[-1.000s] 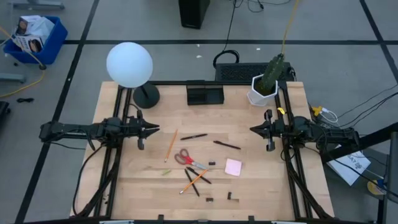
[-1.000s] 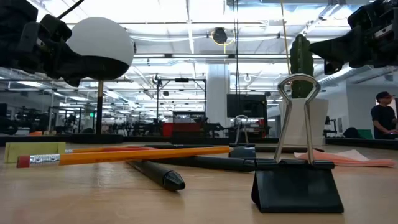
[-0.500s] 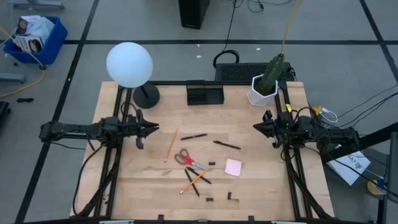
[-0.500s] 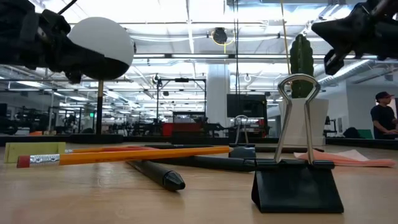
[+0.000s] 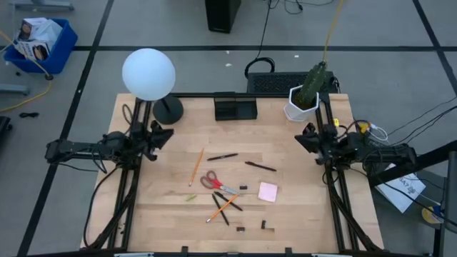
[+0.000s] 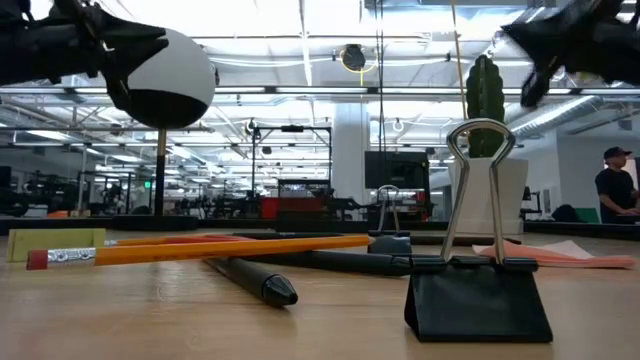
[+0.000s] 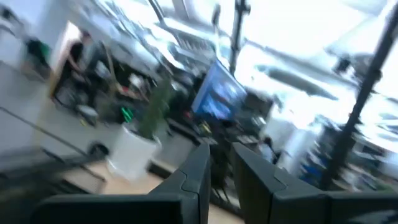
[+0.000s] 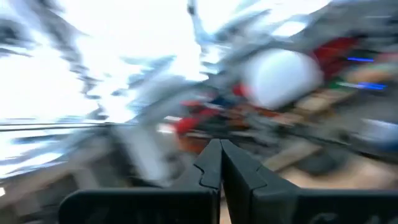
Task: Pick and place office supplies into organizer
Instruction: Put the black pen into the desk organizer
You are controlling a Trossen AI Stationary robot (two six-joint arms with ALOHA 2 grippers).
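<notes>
Both claws farther back, empty.

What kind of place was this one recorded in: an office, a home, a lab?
Most likely a robotics lab or open workshop floor. A wooden table sits on a taped concrete floor with loose cables, and behind it the low view shows a large hall with ceiling strip lights, equipment racks and a person.

the wooden counter is carrying scissors, pencils, pens and a pink pad centrally, the organizer sitting at twelve o'clock.
</notes>
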